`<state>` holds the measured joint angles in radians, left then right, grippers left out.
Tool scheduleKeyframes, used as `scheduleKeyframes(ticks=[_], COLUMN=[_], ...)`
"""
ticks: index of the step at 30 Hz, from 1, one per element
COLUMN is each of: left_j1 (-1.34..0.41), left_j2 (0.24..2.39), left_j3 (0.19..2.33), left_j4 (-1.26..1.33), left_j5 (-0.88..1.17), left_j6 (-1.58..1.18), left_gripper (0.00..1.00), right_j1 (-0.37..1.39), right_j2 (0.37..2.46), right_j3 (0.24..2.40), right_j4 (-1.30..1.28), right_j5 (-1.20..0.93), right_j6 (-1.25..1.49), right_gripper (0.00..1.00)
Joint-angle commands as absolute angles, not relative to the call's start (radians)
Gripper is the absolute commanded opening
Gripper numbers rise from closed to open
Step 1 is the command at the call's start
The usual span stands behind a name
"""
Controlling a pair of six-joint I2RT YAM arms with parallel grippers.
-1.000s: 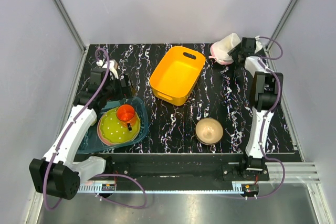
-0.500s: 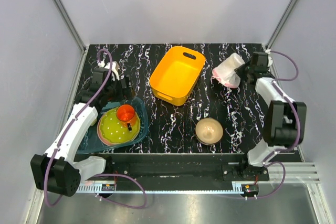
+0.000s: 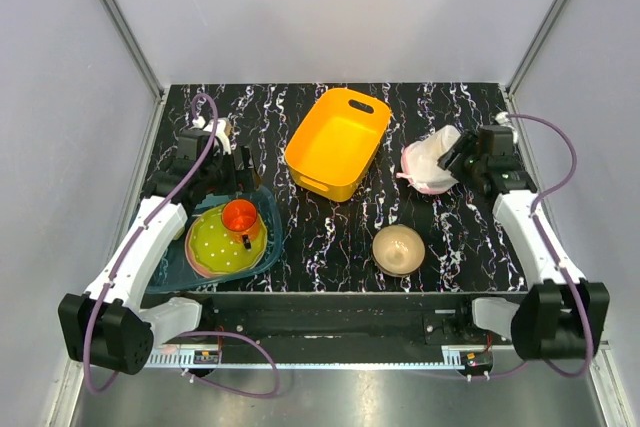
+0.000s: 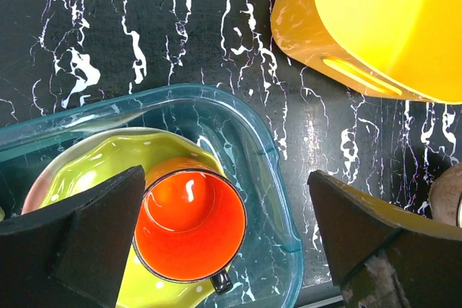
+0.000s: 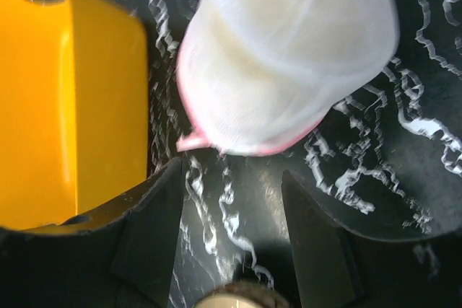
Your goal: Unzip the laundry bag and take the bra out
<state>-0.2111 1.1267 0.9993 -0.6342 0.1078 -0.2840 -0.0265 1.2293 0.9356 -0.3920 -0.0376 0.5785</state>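
A: Looking at the right claw (image 5: 231, 174), its fingers are spread with nothing between them; the laundry bag (image 5: 281, 55) is just past the tips, to the right of the orange basket (image 3: 338, 142), toward the right side of the desk (image 3: 350, 227).

B: And the bra?

A: Not out; only a cream tint shows through the mesh, so I judge it is inside; the pink trim (image 5: 216, 146) looks closed, though that view is blurred.

B: So the step is getting hold of the zip; how best?

A: Find the pull first; the pink tab at the trim's left end may be it, but I cannot be sure; pinch only that, not the mesh; then draw along the curve of the rim, not straight up.

B: The bag looks light; it may drag along.

A: Likely; the left claw (image 4: 225, 174) is also wide open and empty, over the cup (image 4: 189, 225) in the tray (image 4: 267, 164), well apart from the bag; it should come across and pin the far side.
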Motion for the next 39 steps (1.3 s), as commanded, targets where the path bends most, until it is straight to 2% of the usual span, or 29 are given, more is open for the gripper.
scheduleKeyframes(ticks=[1,6,10,14,19,26,27,29,30,34,39], left_j1=[-0.215,-0.215,-0.218,-0.221,-0.221,-0.221,-0.221,-0.221,-0.221,-0.221,-0.224], left_j2=[1.127,1.149,1.138,1.114,1.124,1.127,1.127,1.132,1.134,1.129,1.131], left_j3=[1.031,1.017,1.003,0.974,0.966,0.968,0.968,0.971,0.971,0.973,1.002], left_j4=[-0.595,-0.581,-0.566,-0.537,-0.532,-0.531,-0.532,-0.532,-0.532,-0.534,-0.526], left_j5=[0.146,0.158,0.144,0.121,0.127,0.132,0.133,0.141,0.149,0.15,0.215], left_j6=[-0.268,-0.275,-0.301,-0.314,-0.311,-0.296,-0.295,-0.285,-0.285,-0.285,-0.302], left_gripper=[0.99,0.99,0.99,0.99,0.99,0.99,0.99,0.99,0.99,0.99,0.99], right_j1=[0.168,0.285,0.299,0.333,0.371,0.387,0.387,0.388,0.39,0.393,0.393], right_j2=[1.16,1.224,1.412,1.581,1.756,1.914,1.917,1.901,1.882,1.639,1.341], right_j3=[0.954,0.989,1.081,1.189,1.278,1.296,1.287,1.281,1.27,1.209,1.151], right_j4=[-0.509,-0.552,-0.59,-0.655,-0.623,-0.493,-0.48,-0.466,-0.465,-0.451,-0.445], right_j5=[0.156,0.23,0.199,0.329,0.417,0.581,0.59,0.604,0.606,0.543,0.274], right_j6=[0.459,0.405,0.33,0.287,0.184,0.098,0.097,0.1,0.109,0.136,0.181], right_gripper=[0.64,0.64,0.68,0.69,0.69,0.7,0.58,0.17,0.0,0.0,0.0])
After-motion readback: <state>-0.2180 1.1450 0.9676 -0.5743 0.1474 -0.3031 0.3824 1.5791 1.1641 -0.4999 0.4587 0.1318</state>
